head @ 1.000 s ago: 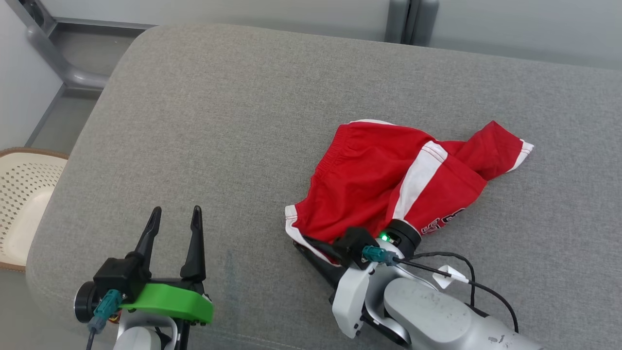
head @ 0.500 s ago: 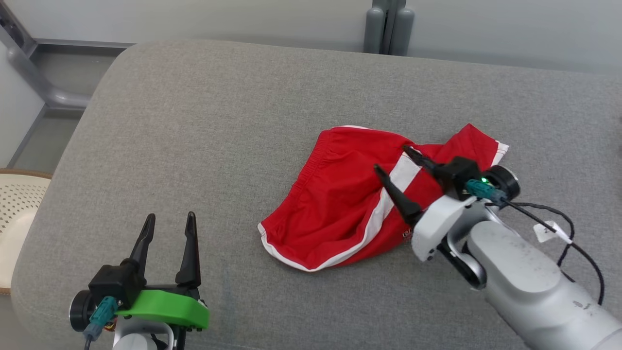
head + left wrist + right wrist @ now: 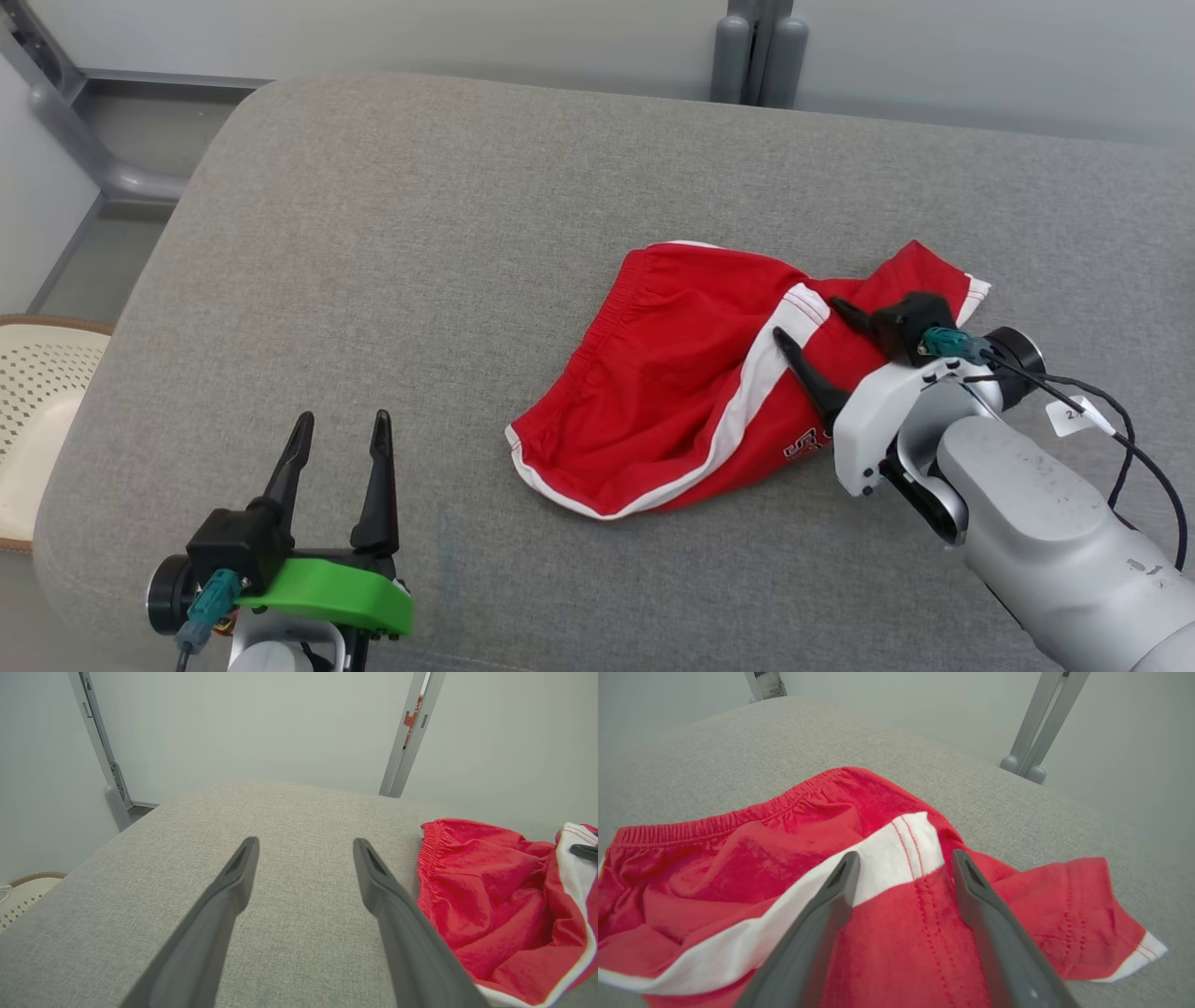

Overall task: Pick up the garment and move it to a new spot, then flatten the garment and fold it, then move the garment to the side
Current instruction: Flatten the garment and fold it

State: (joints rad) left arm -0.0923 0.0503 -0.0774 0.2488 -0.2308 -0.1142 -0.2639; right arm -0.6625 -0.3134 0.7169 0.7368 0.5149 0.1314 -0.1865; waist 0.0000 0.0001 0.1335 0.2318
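Note:
The garment (image 3: 681,392) is a pair of red shorts with white side stripes, lying crumpled on the grey cushion (image 3: 420,233) right of centre. It also shows in the left wrist view as red cloth (image 3: 490,905) at the right, and in the right wrist view as rumpled red cloth (image 3: 761,858). My right gripper (image 3: 808,322) hovers open over the garment's right part, both fingers apart above the white stripe (image 3: 896,849), holding nothing. My left gripper (image 3: 338,439) stands open and empty at the lower left, apart from the cloth.
A cream perforated basket (image 3: 37,392) sits off the cushion's left edge. Grey metal posts (image 3: 756,51) stand behind the far edge, and a grey frame (image 3: 84,140) at the far left. Bare cushion lies left of and beyond the garment.
My right gripper has let go of the garment's near edge, opened and swung to the right, above the shorts. The garment has dropped flatter. The head camera has shifted slightly.

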